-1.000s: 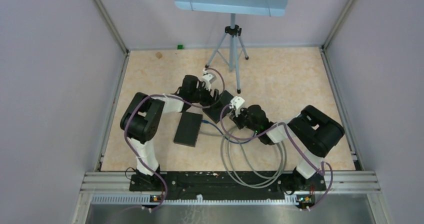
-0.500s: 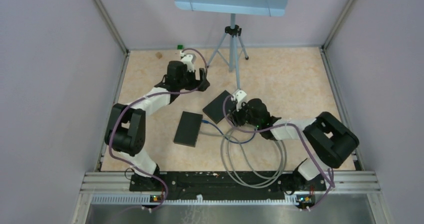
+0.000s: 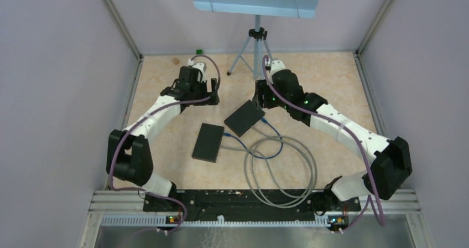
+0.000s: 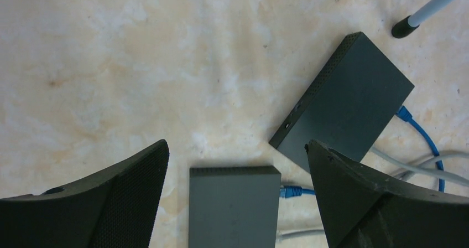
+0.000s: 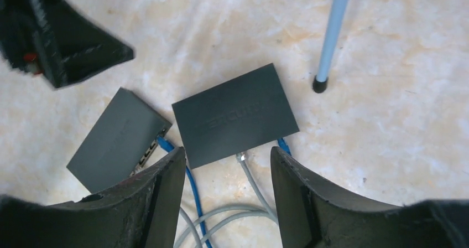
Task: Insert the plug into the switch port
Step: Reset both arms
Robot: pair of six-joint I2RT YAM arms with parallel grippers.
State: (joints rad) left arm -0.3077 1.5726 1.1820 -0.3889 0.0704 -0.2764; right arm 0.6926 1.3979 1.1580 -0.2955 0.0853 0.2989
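Note:
Two dark flat switches lie on the floor, one (image 3: 244,118) nearer the middle and one (image 3: 208,142) to its left. A grey cable's plug (image 5: 241,157) sits against the port edge of the middle switch (image 5: 235,115); how deep it goes I cannot tell. A blue cable (image 3: 243,144) links both switches, with a blue plug (image 4: 291,191) at the left switch (image 4: 232,209). My left gripper (image 4: 236,144) hangs open and empty above the left switch's far edge. My right gripper (image 5: 227,149) is open and empty, raised over the middle switch's port side.
The grey cable (image 3: 287,165) lies in loops on the floor near the arm bases. A tripod (image 3: 255,54) carrying a blue perforated panel stands at the back, one foot (image 5: 319,84) close to the middle switch. Walls enclose the floor on three sides.
The right gripper opened and rose away from the middle switch toward the back. The left arm pulled off that switch and swung back left, opening fully. The grey cable's loops stayed in place.

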